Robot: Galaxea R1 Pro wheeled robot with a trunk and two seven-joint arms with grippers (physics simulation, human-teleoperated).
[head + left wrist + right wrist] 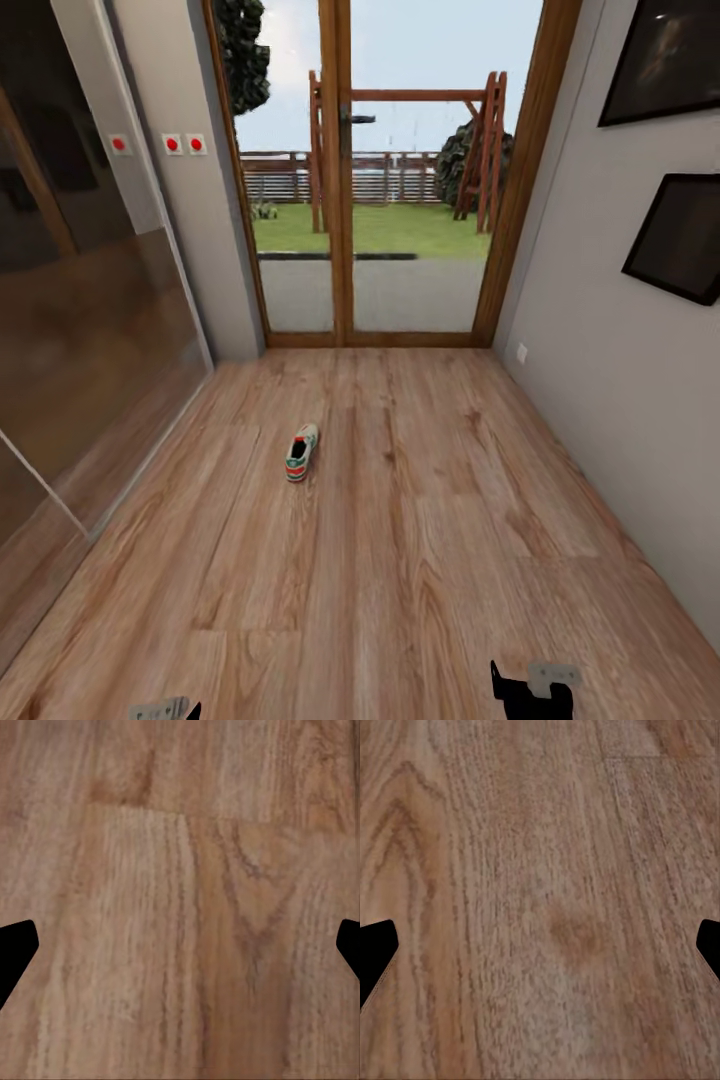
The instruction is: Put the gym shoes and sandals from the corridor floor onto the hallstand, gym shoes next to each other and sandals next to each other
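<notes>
Ahead on the corridor floor (420, 520) lies one gym shoe (301, 452), lengthwise, nearer the left gripper (180, 945); both grippers spread, empty.

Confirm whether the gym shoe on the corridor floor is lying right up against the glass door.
No, the gym shoe lies alone mid-corridor on the wood floor, well short of the glass door.
</notes>
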